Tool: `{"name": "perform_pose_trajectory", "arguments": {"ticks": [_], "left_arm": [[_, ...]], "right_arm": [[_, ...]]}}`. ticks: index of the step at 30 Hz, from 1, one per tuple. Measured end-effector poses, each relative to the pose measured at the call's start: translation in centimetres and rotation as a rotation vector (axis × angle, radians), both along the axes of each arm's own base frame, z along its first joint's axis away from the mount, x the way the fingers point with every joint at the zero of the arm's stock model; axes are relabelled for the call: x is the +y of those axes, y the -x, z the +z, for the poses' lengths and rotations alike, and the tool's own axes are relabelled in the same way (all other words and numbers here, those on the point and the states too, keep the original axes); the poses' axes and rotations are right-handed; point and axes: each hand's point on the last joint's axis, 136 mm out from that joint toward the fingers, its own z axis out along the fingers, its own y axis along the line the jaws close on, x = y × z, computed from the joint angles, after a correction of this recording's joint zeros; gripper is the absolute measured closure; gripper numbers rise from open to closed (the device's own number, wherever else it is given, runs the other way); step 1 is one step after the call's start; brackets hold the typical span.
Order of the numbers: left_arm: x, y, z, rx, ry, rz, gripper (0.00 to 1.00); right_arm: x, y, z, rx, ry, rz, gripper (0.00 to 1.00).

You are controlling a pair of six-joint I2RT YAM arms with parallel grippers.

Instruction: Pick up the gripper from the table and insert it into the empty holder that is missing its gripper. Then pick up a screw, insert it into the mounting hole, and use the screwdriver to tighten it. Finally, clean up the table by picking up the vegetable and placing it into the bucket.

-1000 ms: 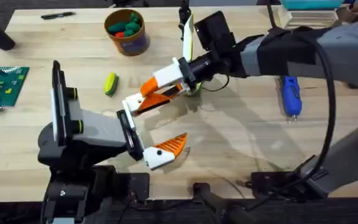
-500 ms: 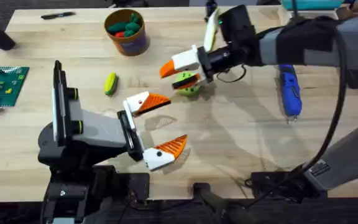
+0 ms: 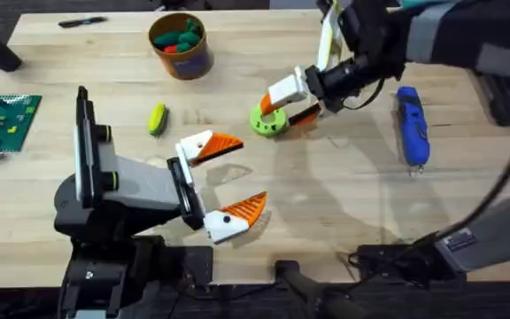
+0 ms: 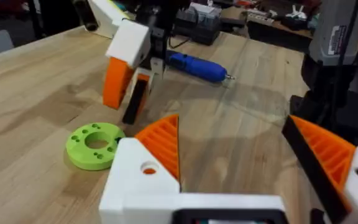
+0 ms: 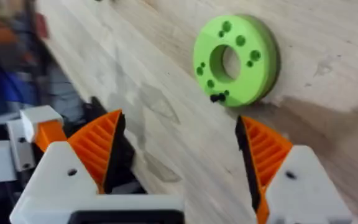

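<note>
**Both end effectors released, orange wedge seated on left one**

Overhead, left to right. Green board (image 3: 3, 122) sits at the far left edge of the worktop (image 3: 343, 204). My left end effector (image 3: 228, 182) is low over the front-centre, fingers spread apart, nothing between them. Both white holders carry orange ribbed pads; the far holder (image 3: 193, 146) has its gripper (image 3: 224, 142) seated. The left wrist view shows a hole in that white base (image 4: 149, 168), can't tell if a screw is in it.

Vegetable (image 3: 157, 118) lies on the wood behind the left arm, apart from everything. Bucket (image 3: 181, 44) stands near the back edge, red and green toys inside.

Green disc (image 3: 268, 120) lies flat mid-worktop. My right end effector (image 3: 295, 102) is just beside it, fingers apart, holding nothing. In the right wrist view a small dark screw-like piece (image 5: 217, 97) sits at the disc's edge, too small to be sure.

Screwdriver (image 3: 413, 124) lies on the worktop to the right, tip pointing toward the front, clear of both end effectors.
</note>
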Motion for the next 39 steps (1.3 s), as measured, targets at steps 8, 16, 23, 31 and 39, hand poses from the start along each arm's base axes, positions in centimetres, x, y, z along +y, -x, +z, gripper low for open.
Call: {"name": "perform_pose_trajectory", "arguments": {"ticks": [8,16,23,31,39], "left_arm": [[0.0,0.0,0.0,0.000,0.000,0.000,0.016],[0.0,0.0,0.0,0.000,0.000,0.000,0.015],[0.0,0.0,0.0,0.000,0.000,0.000,0.015],[0.0,0.0,0.0,0.000,0.000,0.000,0.015],[0.0,0.0,0.0,0.000,0.000,0.000,0.015]], "right_arm": [[-0.4,2.1,1.2,-0.133,0.281,0.093,0.009],[-1.7,4.5,-0.9,-0.116,0.562,0.106,0.008],[-2.9,3.8,-1.2,-0.120,0.665,0.005,0.007],[-2.7,2.8,-1.2,-0.159,0.666,-0.025,0.008],[0.6,2.8,-0.7,-0.296,0.620,0.095,0.047]]}}
